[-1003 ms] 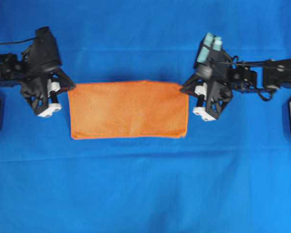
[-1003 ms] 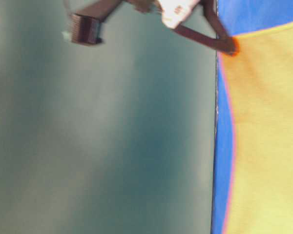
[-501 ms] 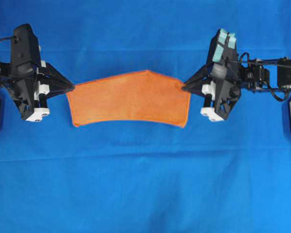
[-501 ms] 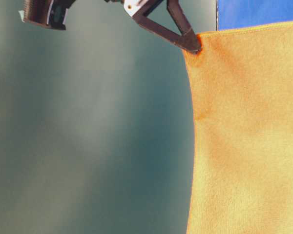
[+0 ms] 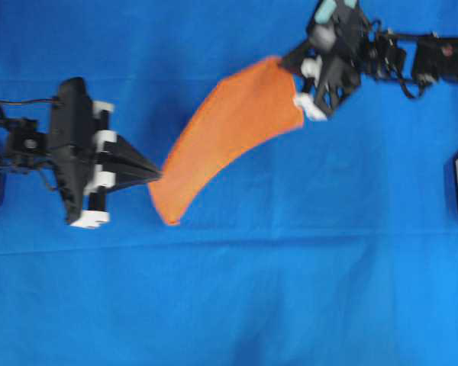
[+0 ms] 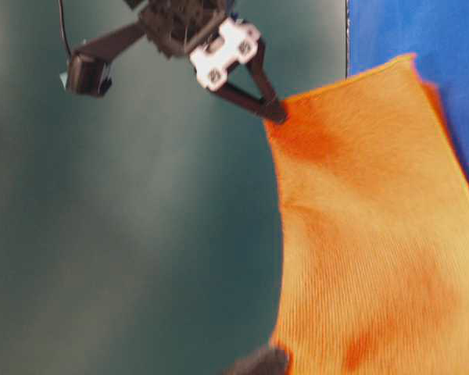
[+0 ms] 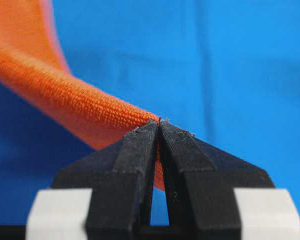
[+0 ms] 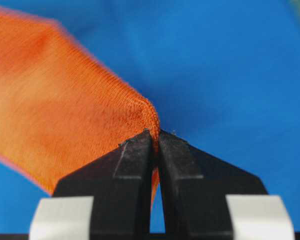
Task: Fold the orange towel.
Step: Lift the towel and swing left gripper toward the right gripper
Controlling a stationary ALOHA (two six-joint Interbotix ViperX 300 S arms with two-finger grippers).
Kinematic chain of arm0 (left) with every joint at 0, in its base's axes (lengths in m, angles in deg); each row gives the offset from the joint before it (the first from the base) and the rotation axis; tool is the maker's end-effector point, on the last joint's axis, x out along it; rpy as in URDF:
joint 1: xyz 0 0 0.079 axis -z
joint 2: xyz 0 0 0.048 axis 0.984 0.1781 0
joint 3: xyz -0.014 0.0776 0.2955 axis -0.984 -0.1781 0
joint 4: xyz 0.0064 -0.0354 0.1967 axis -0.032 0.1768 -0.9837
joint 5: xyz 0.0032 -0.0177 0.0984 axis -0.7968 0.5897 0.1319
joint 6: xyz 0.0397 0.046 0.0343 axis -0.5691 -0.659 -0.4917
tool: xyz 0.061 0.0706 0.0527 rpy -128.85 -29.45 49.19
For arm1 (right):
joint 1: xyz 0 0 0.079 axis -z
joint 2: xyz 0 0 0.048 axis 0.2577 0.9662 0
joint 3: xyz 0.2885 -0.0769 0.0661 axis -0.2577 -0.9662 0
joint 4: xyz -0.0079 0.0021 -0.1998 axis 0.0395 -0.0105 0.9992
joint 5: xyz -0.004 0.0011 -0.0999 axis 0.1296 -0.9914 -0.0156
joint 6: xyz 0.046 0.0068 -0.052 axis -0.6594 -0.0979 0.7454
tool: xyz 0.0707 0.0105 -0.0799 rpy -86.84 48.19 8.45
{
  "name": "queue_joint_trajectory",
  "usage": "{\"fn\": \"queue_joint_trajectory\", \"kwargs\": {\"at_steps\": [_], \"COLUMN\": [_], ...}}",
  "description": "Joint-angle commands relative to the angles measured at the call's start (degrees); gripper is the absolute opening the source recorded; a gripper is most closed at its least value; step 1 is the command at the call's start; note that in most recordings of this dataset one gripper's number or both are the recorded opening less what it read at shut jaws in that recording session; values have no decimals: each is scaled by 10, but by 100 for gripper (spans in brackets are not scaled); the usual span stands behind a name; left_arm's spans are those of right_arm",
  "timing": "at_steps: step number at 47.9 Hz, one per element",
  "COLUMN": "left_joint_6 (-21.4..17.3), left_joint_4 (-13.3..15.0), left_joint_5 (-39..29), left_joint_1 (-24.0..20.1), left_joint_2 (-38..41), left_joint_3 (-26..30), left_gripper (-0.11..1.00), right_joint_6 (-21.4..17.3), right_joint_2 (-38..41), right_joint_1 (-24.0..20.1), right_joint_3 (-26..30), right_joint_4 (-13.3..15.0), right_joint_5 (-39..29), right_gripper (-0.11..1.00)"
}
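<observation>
From overhead, the orange towel (image 5: pixel 229 133) hangs as a curved band between the two arms, lifted off the blue tabletop (image 5: pixel 290 290). The left end effector (image 5: pixel 154 178) pinches the band's lower end at its tip; the right end effector (image 5: pixel 290 65) pinches the upper end, far across from the left one. The cloth already looks doubled over, so I judge this to be the carry for a further fold.

In the table-level view, one end effector (image 6: pixel 275 115) clamps a top corner of the towel (image 6: pixel 367 234), which drapes down from it; a blurred dark shape sits at the bottom edge and I cannot tell what it is.

The left wrist view shows the left end effector (image 7: pixel 159 124) with its fingers (image 7: pixel 135 150) pressed together on a folded edge of the towel (image 7: pixel 65 100), which runs away up and to the left of the tips.

The right wrist view shows the right end effector (image 8: pixel 155 132) likewise closed tight on a corner of the towel (image 8: pixel 65 100), the cloth spreading left from the tips.

To do this step well, I would keep both grips shut, hold the span taut enough to avoid sagging creases, lay the cloth down smoothly, and line the hems up before either side lets go.
</observation>
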Motion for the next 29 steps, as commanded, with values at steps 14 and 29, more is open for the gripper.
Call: {"fn": "queue_joint_trajectory", "kwargs": {"at_steps": [14, 29], "left_joint_6": [-76, -83], "left_joint_4": [-1, -1], "left_joint_5": [11, 15], "left_joint_1": [47, 54], "left_joint_2": [132, 152], "left_joint_3": [155, 178], "left_gripper": [1, 1], "right_joint_6": [4, 4], "right_joint_2": [85, 109], "right_joint_1": [36, 37], "right_joint_3": [148, 185], "right_joint_4": [78, 95], "right_joint_5": [0, -3], "right_gripper": [2, 2]}}
